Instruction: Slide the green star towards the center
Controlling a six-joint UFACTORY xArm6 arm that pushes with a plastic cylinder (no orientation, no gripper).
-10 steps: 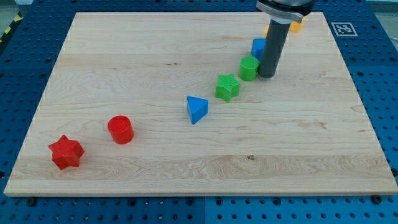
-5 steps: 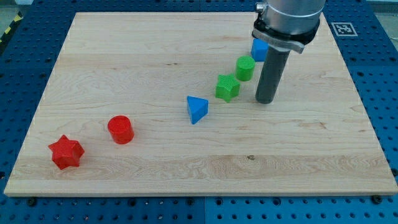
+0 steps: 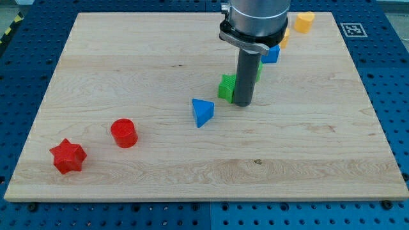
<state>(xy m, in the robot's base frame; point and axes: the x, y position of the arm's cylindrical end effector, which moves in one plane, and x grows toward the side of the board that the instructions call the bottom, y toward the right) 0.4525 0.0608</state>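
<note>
My tip (image 3: 243, 103) is down on the board (image 3: 128, 51), right of centre. No jaws here, just a plain dark rod (image 3: 246, 80), so nothing to be apart or together. The tip sits against the right side of the green star (image 3: 225, 87), seemingly touching, though the rod covers the contact point. Only the star's left part shows; the rest is behind the rod. Pointing direction and long axis can't be read: too much hidden, and a star has no clear long axis anyway.

The star is a bit right of the board's centre, slightly far of the middle row. Near-left of it, close but apart, is the blue triangle (image 3: 202, 112), apex toward the near side. Far-right of the rod, a sliver of a second green block (image 3: 259, 69) peeks out beside the rod; shape not clear. Further far-right is a blue block (image 3: 273, 54), partly hidden under the arm's grey collar (image 3: 254, 19). A yellow block (image 3: 284, 36) shows as a thin edge next to the collar. An orange block (image 3: 303, 22) sits at the far right edge.

Well apart at near left: red cylinder (image 3: 124, 133), upright, and red star (image 3: 68, 156) nearer the left corner.
</note>
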